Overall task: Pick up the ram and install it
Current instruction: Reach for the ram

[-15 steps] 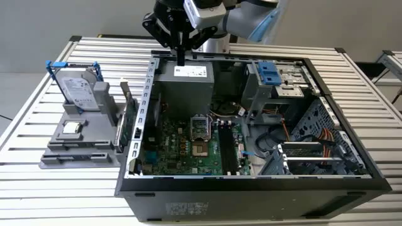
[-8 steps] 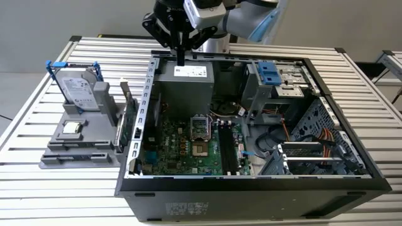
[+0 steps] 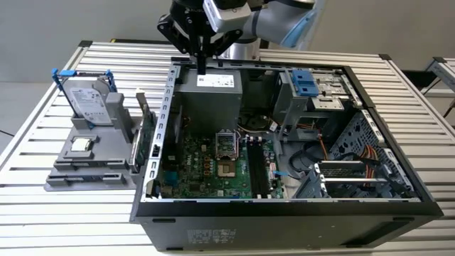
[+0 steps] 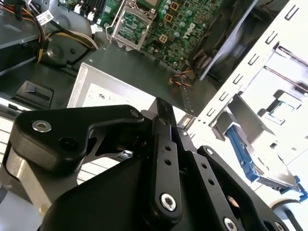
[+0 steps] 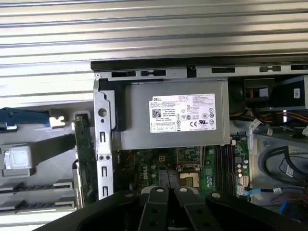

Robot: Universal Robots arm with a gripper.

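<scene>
Narrow, closed claw (image 3: 202, 71) above the power supply (image 3: 208, 106) in the open computer case (image 3: 284, 207)

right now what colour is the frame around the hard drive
Blue plastic frame, clearest in the exterior view.

Arm (image 3: 281, 24) angled overhead, gripper (image 3: 202, 68) pointing straight down, fingers closed together

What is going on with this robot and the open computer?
A robot arm's gripper hangs shut and empty over the back edge of an open computer case, just above the power supply. Spare parts, including a hard drive and a green card, stand in a grey holder at the exterior view's left. The long dark slots inside the case look unfilled, so the install seems not yet done.
</scene>
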